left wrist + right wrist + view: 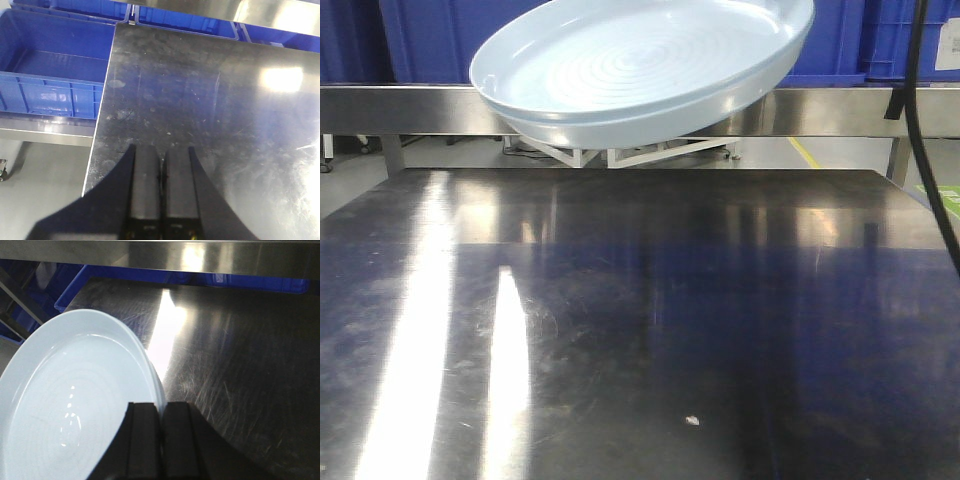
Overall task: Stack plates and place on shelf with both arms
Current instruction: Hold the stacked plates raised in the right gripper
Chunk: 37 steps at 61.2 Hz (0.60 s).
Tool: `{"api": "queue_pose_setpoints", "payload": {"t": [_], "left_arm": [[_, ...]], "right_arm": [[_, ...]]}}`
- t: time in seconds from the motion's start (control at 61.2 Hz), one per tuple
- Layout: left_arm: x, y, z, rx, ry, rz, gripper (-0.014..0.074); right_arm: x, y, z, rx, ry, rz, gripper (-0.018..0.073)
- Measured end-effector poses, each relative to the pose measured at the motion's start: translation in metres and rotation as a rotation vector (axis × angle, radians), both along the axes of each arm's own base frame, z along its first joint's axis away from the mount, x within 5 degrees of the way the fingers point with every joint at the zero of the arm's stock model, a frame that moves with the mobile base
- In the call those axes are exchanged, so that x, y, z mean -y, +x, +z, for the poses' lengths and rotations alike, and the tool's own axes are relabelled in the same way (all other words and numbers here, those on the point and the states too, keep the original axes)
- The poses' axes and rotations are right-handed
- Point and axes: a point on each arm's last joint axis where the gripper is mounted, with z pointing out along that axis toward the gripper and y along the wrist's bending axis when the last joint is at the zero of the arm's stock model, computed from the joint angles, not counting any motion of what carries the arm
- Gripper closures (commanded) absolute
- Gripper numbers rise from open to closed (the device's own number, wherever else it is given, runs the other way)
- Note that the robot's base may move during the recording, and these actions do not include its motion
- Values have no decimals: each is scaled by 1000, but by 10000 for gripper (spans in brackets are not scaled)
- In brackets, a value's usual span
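Plates, nested one in the other, hang tilted above the worktop, spreading to the left of the right gripper, whose fingers are pinched on their near rim. The left gripper hovers over the worktop with its fingers pressed together. Beyond the far edge run a steel shelf and blue bins.

Front camera looks low across the scratched steel tabletop; both wrist cameras look at a slant across it beyond their jaws. Front and right-wrist views share the pale glossy round plates.
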Motion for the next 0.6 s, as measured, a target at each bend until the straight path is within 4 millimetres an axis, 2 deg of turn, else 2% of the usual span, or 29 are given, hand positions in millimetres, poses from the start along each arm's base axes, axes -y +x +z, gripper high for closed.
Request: {"api": "queue_pose_setpoints", "payload": {"t": [0.604], "left_arm": [[0,0,0,0,0,0,510]], "right_arm": [[0,0,0,0,0,0,503]]}}
